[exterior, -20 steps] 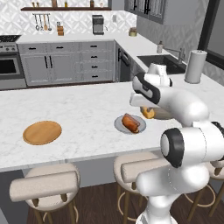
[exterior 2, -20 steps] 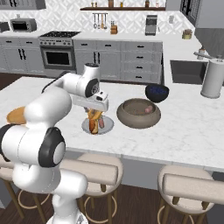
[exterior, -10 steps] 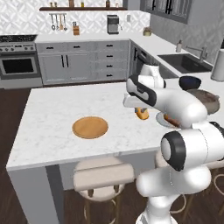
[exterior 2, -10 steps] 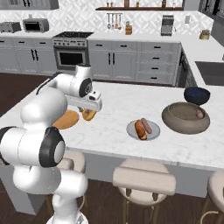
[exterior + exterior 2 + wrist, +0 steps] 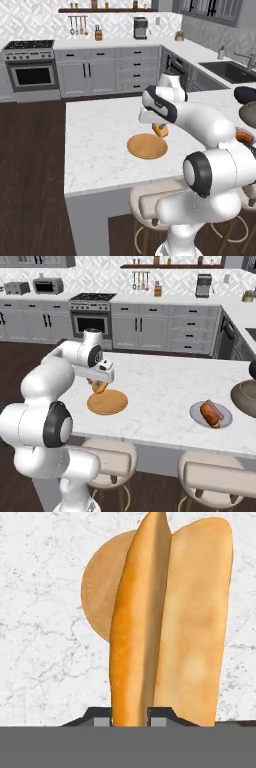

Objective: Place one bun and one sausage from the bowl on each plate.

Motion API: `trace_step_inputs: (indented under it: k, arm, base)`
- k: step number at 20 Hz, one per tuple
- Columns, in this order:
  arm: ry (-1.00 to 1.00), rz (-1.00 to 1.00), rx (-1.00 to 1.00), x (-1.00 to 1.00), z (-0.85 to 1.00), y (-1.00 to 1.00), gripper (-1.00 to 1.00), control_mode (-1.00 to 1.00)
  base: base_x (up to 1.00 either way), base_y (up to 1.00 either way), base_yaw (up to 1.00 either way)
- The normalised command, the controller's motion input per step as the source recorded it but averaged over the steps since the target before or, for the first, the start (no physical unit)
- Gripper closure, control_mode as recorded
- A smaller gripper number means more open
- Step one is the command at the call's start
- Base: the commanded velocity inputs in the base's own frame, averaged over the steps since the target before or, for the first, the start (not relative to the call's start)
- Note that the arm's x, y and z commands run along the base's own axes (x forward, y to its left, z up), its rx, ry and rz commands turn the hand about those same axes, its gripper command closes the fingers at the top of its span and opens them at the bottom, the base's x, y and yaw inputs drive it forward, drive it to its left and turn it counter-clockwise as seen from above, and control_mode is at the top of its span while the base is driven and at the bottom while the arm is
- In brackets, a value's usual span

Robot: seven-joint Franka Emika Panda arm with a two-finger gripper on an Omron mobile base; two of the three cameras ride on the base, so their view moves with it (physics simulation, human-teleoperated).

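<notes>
grey plate (image 5: pixel 211 415) already carries a bun and a sausage; jaws clamped on a second bun (image 5: pixel 99 387) hanging over the bare wooden plate (image 5: pixel 107 402), its sausage yet to come.

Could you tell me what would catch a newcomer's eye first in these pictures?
First, the big white arm reaching over the marble island, its claw shut on a bun held just above the wooden plate near the island's front edge. Next, farther along the counter in the right base view, the grey plate already carries a bun and a sausage, with the speckled bowl at the picture's edge beyond it.
</notes>
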Motion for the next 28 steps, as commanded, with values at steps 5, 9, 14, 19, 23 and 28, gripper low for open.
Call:
trace_step_inputs:
  k: [5,9,14,19,23,28]
  arm:
    - [-0.01,0.00,0.00,0.29,0.00,0.00,1.00,-1.00]
    - [-0.13,0.00,0.00,0.69,-0.47,0.09,1.00,-1.00]
    - [0.02,-0.01,0.00,0.28,-0.99,0.26,1.00,-1.00]
    - [0.21,0.00,0.00,-0.01,-0.52,0.20,1.00,-1.00]
    - [0.03,0.00,0.00,0.00,-0.23,0.03,1.00,-1.00]
    - [0.00,0.00,0.00,-0.01,-0.45,0.04,1.00,-1.00]
  base:
    - [0.46,0.00,0.00]
    - [0.00,0.00,0.00]
    - [0.00,0.00,0.00]
    - [0.00,0.00,0.00]
    - [0.00,0.00,0.00]
    - [0.00,0.00,0.00]
